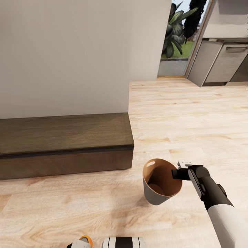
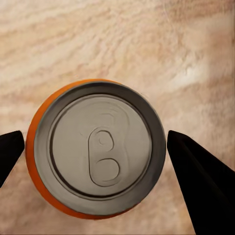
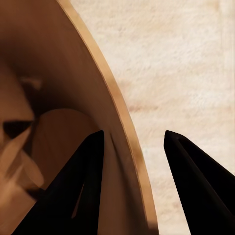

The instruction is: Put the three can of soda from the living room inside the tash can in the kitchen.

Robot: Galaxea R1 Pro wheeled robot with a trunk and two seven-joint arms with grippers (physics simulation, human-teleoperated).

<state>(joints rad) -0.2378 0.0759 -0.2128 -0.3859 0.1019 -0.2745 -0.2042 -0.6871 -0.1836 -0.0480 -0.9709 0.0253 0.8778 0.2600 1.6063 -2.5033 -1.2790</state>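
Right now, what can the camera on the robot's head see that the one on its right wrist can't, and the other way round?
The head camera alone takes in the room: a dark wood step, a white wall, grey cabinets and plants outside, plus an orange can at the bottom edge. The right wrist camera alone gives a close look along the claw's black fingertips, one inside the bin's rim and one outside. Both show the bin with its copper-brown inside, the right claw on its rim, and the light wood floor.
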